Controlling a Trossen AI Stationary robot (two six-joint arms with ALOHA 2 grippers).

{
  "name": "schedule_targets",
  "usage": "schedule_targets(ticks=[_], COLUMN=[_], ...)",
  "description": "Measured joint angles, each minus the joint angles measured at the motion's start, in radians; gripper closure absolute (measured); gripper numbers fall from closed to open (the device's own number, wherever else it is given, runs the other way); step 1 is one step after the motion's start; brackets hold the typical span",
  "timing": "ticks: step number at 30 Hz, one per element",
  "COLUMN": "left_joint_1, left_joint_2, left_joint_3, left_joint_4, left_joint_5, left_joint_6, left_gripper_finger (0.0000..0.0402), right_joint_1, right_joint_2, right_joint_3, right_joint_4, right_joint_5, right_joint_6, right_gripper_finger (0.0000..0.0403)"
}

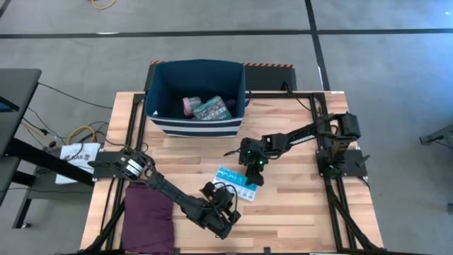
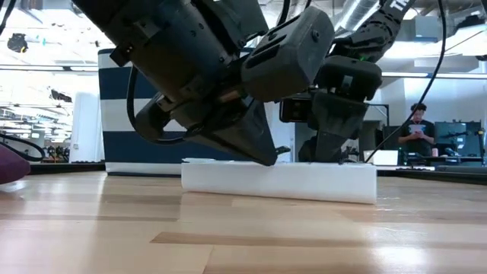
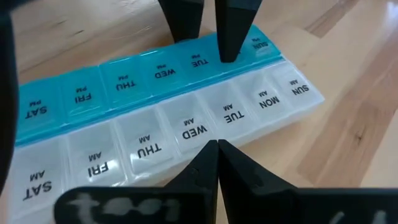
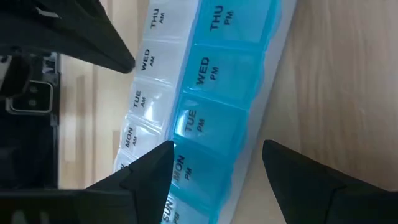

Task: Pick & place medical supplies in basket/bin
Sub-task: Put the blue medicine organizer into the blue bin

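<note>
High view showed the pill organizer (image 1: 236,183) on the tabletop, at five o'clock from the bin (image 1: 195,99). Left wrist view: my left gripper (image 3: 217,146) pressed shut against its white side. Right wrist view: my right gripper (image 4: 217,165) straddled the blue row, open; closing seemed next.

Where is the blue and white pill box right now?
In the high view, the pill box lies flat on the table, right of centre, between the left gripper and the right gripper.
</note>
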Motion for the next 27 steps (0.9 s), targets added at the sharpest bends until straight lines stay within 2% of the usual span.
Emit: schedule_targets(ticks=[8, 15, 18, 20, 23, 27], left_joint_1=[-0.017, -0.083, -0.075, -0.052, -0.014, 0.013], left_joint_2=[0.0, 0.0, -0.002, -0.002, -0.003, -0.002], left_joint_3=[0.007, 0.089, 0.095, 0.088, 0.039, -0.003], left_joint_4=[-0.036, -0.121, -0.144, -0.144, -0.046, 0.038], left_joint_5=[-0.021, -0.153, -0.208, -0.19, -0.113, -0.119], left_joint_6=[-0.027, -0.05, -0.05, -0.05, -0.041, -0.005], left_gripper_finger=[0.0401, 0.0401, 0.0401, 0.0401, 0.0401, 0.0401], right_joint_1=[0.009, 0.023, 0.029, 0.029, 0.029, 0.029], right_joint_2=[0.003, 0.003, 0.003, 0.003, 0.003, 0.003], right_joint_3=[-0.002, -0.002, -0.002, -0.002, -0.002, -0.002], right_joint_4=[0.044, 0.046, 0.049, 0.054, 0.06, 0.055], right_joint_5=[-0.025, -0.031, -0.029, -0.018, -0.009, -0.002], right_joint_6=[0.032, 0.038, 0.048, 0.05, 0.073, 0.074], right_gripper_finger=[0.0163, 0.0163, 0.0163, 0.0163, 0.0163, 0.0163])
